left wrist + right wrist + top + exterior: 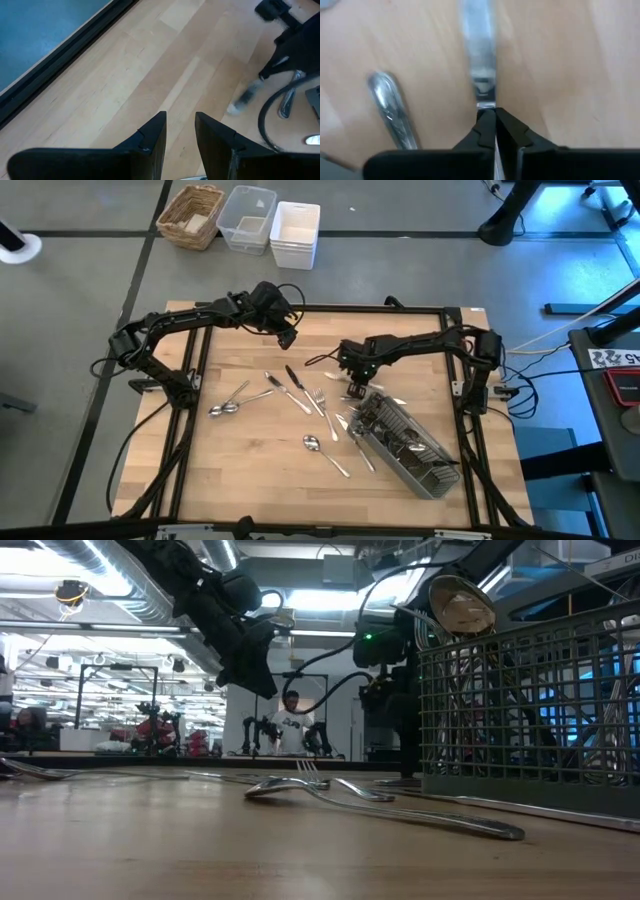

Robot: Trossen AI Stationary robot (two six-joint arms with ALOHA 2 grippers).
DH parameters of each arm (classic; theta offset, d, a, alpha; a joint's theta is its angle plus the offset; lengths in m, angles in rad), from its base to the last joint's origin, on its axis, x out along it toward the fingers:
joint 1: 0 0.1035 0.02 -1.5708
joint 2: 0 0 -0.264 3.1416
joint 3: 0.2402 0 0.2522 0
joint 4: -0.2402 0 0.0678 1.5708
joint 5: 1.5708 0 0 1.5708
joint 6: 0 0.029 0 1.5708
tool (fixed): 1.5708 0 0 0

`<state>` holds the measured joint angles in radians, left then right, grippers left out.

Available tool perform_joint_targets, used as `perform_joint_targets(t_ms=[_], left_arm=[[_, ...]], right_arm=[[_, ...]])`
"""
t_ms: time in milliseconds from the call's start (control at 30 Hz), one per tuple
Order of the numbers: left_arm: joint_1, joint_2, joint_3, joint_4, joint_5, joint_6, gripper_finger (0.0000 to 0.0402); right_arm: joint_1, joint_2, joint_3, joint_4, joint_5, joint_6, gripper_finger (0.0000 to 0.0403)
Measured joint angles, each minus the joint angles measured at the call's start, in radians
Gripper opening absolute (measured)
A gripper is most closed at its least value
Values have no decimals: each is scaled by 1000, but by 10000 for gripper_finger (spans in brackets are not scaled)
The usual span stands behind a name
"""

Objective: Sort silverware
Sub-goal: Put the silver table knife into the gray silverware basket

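While right tool [488, 116] pinches one knife [479, 55], two spoons [224, 409] touch

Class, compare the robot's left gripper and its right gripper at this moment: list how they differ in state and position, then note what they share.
The left gripper is open and holds nothing; the right gripper is shut on a table knife. The left gripper hangs over bare wood near the table's far edge; the right gripper is down beside the grey caddy. Both have two dark fingers.

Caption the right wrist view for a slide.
Right gripper shut on a table knife above the wooden table, another utensil handle alongside.
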<state>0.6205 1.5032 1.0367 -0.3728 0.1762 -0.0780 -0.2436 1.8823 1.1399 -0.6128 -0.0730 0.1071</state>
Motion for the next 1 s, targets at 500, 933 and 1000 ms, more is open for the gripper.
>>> perform_joint_targets(t_ms=[500,933,1000], left_arm=[[0,0,0,18,0,-1,95],[0,0,0,18,0,-1,95],[0,0,0,18,0,-1,95]], right_arm=[[1,7,55,-17,-17,-7,2],[1,6,57,114,-17,-9,2],[1,5,58,129,-17,-9,2]])
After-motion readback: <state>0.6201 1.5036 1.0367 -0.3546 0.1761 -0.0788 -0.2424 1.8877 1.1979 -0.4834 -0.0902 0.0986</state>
